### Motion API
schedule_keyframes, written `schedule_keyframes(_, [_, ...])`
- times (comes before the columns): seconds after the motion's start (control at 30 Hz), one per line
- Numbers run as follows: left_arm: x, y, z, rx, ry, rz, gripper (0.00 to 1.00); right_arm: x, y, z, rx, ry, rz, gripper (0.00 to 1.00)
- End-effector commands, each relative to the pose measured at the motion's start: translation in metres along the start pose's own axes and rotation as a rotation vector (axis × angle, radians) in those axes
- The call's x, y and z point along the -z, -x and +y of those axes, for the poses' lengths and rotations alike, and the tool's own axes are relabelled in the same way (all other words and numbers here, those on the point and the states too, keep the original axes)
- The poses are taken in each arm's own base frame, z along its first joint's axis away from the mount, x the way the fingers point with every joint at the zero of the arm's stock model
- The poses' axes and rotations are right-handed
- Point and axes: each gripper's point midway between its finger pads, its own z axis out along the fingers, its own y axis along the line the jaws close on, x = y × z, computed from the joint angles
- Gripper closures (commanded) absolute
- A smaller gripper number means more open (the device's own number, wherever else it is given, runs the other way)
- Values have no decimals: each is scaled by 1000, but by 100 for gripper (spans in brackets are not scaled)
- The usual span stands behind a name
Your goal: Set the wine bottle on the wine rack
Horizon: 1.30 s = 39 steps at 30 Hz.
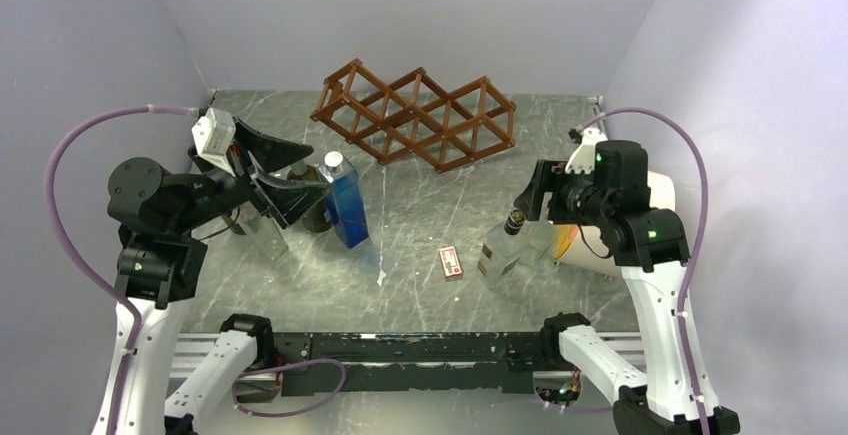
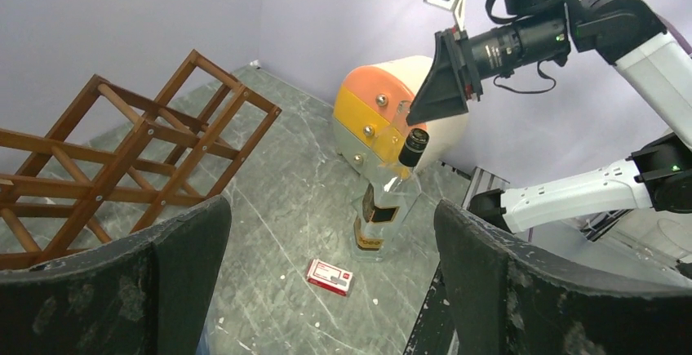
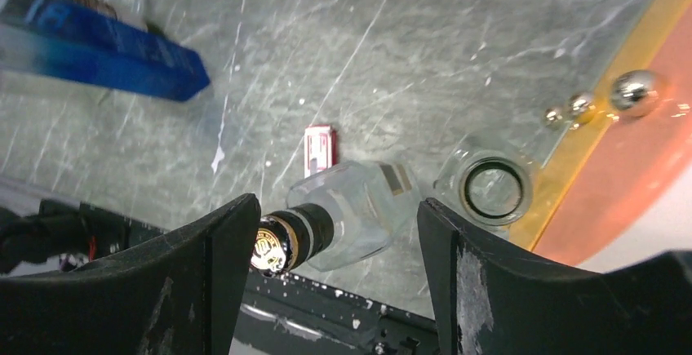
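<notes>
Plainly, the right gripper (image 3: pixel 339 208) is only partly open and pinches nothing. It hangs just above the clear bottle (image 2: pixel 382 204), which I take for the wine bottle. The bottle stands upright on the table beneath the gripper, and in the wrist view its black-and-gold cap sits much nearer one finger than the other.

That offset is the first hazard: if the fingers close from here, the nearer one would likely meet the neck first and shove it. A tall bottle on a narrow base could then topple.

Just beside the bottle, under the other finger, stands a small glass jar (image 3: pixel 490 190), and past that is the orange-and-white container (image 3: pixel 645 151). A tipping bottle would probably strike either. A small red box (image 3: pixel 320 149) lies on the table just beyond the bottle.

The neck is smooth glass, so a shallow pinch may slip once the weight is lifted.

The wine rack (image 1: pixel 420 115) lies well apart from the gripper, farther out and across the table, so the carry would be long. Its diamond cells call for turning the bottle on its side.

The left gripper (image 2: pixel 330 208), farthest off, is fully spread and holds nothing
</notes>
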Motion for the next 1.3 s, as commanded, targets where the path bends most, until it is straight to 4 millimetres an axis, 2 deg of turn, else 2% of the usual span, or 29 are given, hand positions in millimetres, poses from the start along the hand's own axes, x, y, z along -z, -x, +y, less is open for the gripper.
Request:
schedule_keyframes(0.0, [-6,2,-3,0,-47,4,3,-1,-11,15,46,118,16,27])
schedule_keyframes(0.1, [-9,10,0,46,-25,14,6,-5,-14,20,50,152,12,37])
schedule_keyframes(0.23, [-11,22,0,38,-13,6,6,-11,-17,18,69,157,24,37])
schedule_keyframes(0.33, [-15,27,2,25,-28,-12,5,-11,-17,22,86,184,24,34])
schedule_keyframes(0.63, [-27,20,12,61,-71,-6,6,-13,-27,26,131,199,34,31])
schedule_keyframes(0.83, [-30,18,10,61,-103,-3,6,-19,-36,27,158,177,71,37])
schedule_keyframes(1.13, [-45,18,11,83,-135,2,7,-21,-36,36,213,187,86,54])
schedule_keyframes(1.27, [-53,22,9,67,-146,-7,7,-25,-29,36,239,168,88,80])
